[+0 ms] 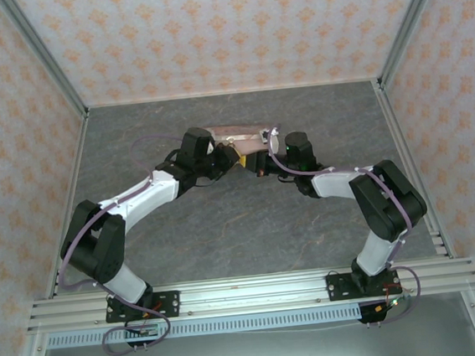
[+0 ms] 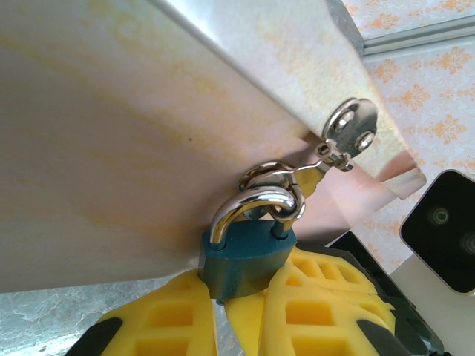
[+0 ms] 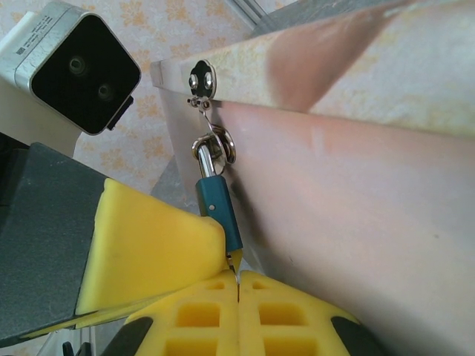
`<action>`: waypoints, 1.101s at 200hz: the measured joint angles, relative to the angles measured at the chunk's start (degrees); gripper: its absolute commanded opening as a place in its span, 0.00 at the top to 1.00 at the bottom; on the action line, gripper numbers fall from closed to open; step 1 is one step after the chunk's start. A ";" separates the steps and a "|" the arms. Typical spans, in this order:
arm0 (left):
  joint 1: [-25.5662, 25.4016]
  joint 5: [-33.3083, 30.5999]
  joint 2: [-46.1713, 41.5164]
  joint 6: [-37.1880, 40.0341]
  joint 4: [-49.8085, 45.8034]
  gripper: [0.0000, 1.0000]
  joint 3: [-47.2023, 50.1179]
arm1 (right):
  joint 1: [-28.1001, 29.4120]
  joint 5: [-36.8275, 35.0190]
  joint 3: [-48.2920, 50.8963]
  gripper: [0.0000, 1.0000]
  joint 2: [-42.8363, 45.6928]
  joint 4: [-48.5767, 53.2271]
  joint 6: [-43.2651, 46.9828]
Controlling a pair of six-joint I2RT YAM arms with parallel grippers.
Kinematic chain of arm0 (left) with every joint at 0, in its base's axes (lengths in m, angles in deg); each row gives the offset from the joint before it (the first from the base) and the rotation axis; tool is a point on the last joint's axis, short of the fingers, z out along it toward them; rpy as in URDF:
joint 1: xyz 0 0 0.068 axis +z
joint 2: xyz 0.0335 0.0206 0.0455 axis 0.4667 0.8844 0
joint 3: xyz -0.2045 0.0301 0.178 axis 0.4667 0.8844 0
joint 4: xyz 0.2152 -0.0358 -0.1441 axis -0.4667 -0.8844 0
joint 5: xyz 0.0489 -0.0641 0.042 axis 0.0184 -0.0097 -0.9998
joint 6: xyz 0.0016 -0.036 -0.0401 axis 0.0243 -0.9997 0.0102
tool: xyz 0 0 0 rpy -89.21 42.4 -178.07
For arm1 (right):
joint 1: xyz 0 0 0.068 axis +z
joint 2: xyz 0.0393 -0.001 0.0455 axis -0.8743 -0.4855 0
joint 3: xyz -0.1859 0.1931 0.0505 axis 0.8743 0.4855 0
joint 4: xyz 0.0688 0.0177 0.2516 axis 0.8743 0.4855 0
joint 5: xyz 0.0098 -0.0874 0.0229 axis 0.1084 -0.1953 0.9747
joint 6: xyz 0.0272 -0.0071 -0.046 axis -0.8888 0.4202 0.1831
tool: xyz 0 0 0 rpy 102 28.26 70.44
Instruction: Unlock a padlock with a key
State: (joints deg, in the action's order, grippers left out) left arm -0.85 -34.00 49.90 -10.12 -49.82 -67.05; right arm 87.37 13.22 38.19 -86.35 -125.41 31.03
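The padlock (image 2: pixel 249 256) is pinched in the left claw (image 2: pixel 223 300), key (image 3: pixel 234 265) clamped in the right claw (image 3: pixel 237 291), so it's best twisted gently, kept inline.

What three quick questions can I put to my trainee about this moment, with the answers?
1. True or false: the padlock hangs with its shackle clear of the latch ring on the tin.
2. The left gripper is shut on: A) the tin's lid, B) the padlock's body, C) nothing.
3. Fill in: the right gripper pinches the ___ at the padlock's underside.
Answer key: 1 false, the shackle passes through the ring; 2 B; 3 key.
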 measured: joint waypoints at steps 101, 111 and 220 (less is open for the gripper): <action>-1.36 1.40 5.16 -1.29 3.48 0.85 2.82 | -0.02 -2.40 2.56 1.00 -5.01 -1.88 0.04; -1.95 1.53 5.66 -1.29 3.67 0.85 3.08 | -0.15 -2.84 2.62 1.00 -5.97 -1.86 -0.09; -1.11 0.13 3.58 -0.61 4.31 0.45 5.86 | -0.22 -3.72 3.02 1.00 -10.91 -3.67 -1.88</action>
State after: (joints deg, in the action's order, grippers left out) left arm -1.96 -33.87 53.49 -10.74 -45.52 -61.19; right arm 87.15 9.51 41.20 -97.26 -129.08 29.15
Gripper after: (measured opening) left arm 0.552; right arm 0.041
